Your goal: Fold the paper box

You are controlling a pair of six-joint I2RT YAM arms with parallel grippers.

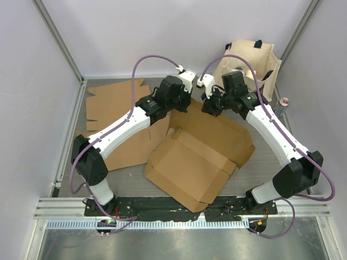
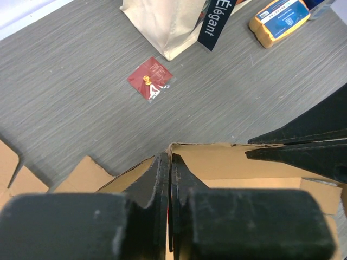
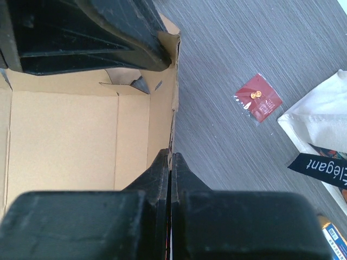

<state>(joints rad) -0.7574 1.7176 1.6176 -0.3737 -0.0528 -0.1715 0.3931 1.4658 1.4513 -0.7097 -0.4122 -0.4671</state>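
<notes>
Although both claws are on the brown cardboard paper box (image 1: 190, 162), the folding looks, in my judgement, only partly done. The box lies near the middle of the grey table (image 1: 260, 168), toward its near edge. It sits skewed, with one corner pointing at the arm bases.

From above, its base panel and creases are plain, and a broad flap is held up by both grippers at its top edge. The wrist views show the far wall standing upright over the light inner floor, with a small slotted tab at its corner. The low walls around the base seem to be raised too.

The left gripper (image 2: 169, 157) is pressed together on the top edge of this far wall, with the thin board between its fingers. The right gripper (image 3: 171, 157) is likewise clamped on the same wall, just beside the left one. Both meet at the box's far edge.

What is left, as I read it, is part of the job. The tabs must be tucked in and the wide flap brought over as a lid.

Flat cardboard blanks (image 1: 111, 100) lie by the left edge. A cream canvas tote bag (image 1: 255, 59) stands in the far right corner, and a small red packet (image 2: 150, 80) lies near it.
</notes>
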